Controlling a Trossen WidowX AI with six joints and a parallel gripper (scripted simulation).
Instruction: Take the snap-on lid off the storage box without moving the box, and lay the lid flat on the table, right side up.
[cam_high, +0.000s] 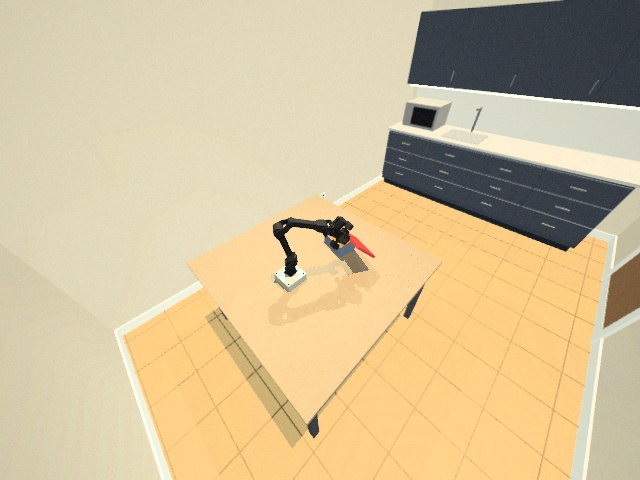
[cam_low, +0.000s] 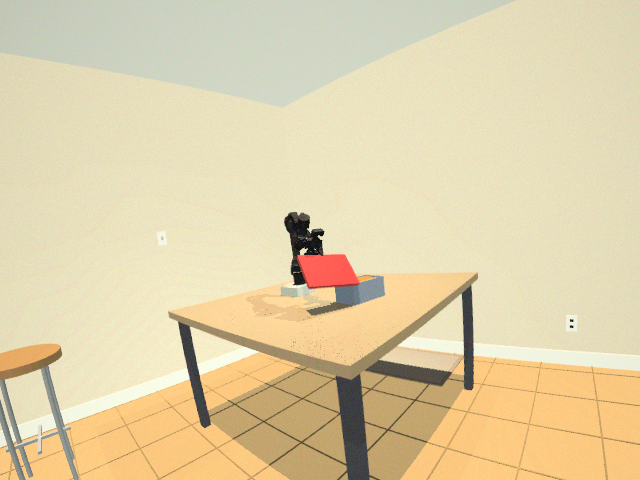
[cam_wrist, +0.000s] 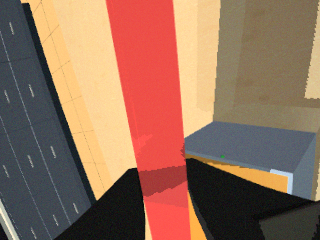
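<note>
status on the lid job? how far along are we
Done: the storage box is uncovered, its orange inside showing.
In hand: the gripper is shut on the red lid, held tilted above the table.
Left: level it, lay it flat right side up, release.

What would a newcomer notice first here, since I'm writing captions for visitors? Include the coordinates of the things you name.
Probably the bright red lid (cam_high: 363, 245) (cam_low: 328, 270) (cam_wrist: 152, 90), tilted in the grip of the black arm's gripper (cam_high: 347, 240) (cam_wrist: 162, 174). Next, the blue-grey storage box (cam_high: 339, 249) (cam_low: 360, 292) (cam_wrist: 255, 142) beside it on the table (cam_high: 305, 341) (cam_low: 258, 330), showing its orange inside.
</note>
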